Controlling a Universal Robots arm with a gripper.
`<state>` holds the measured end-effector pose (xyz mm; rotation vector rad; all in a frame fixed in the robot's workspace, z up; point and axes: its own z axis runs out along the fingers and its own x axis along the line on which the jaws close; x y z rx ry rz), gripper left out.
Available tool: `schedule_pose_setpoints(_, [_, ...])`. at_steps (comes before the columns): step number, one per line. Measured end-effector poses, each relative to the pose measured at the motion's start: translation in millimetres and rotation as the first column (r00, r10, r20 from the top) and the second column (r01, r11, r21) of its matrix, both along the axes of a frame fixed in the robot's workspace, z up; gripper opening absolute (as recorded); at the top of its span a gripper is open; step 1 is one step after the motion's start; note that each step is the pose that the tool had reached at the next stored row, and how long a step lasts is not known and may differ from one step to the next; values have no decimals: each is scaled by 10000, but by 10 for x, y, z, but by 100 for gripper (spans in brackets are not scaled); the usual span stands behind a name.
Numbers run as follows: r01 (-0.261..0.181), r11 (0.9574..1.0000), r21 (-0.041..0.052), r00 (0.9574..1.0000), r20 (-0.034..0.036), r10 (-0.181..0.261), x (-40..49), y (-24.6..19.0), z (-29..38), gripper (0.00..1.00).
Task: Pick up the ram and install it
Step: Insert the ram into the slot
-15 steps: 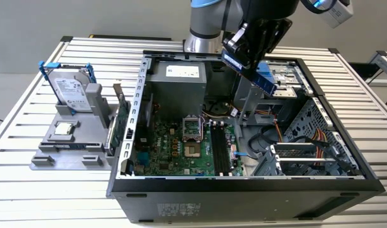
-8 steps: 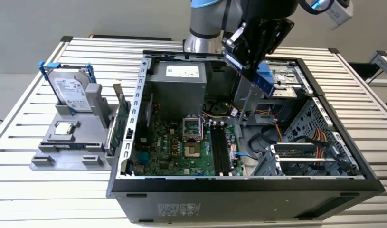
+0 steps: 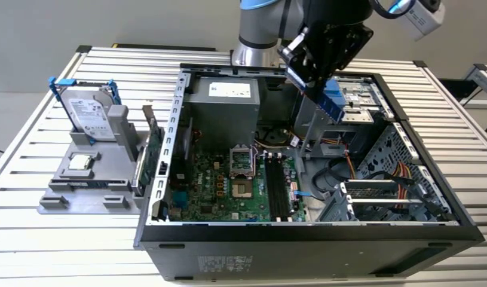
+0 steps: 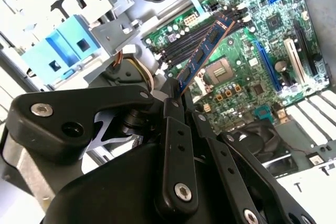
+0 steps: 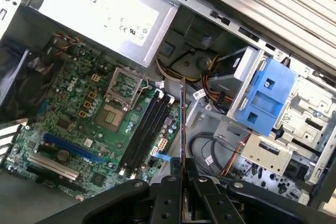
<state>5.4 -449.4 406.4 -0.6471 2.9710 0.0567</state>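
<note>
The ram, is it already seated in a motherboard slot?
No, in the second wrist view the ram is clamped in the gripper, up in the air over the motherboard.

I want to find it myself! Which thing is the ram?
Look at the big open computer case in the exterior view; the robot's black hand hangs above it. The ram is the thin stick pinched in that hand, pointing down toward the green motherboard. Unlike the boxy silver hard drive outside the case, it is flat, narrow and blue.
</note>
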Motion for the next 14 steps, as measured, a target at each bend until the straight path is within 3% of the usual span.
schedule_pose_setpoints(7, [811, 9967, 0, 9967, 0, -811, -1, 0, -1, 0])
schedule_pose_setpoints(14, [1567, 9876, 0, 9876, 0, -1567, -1, 0, -3, 0])
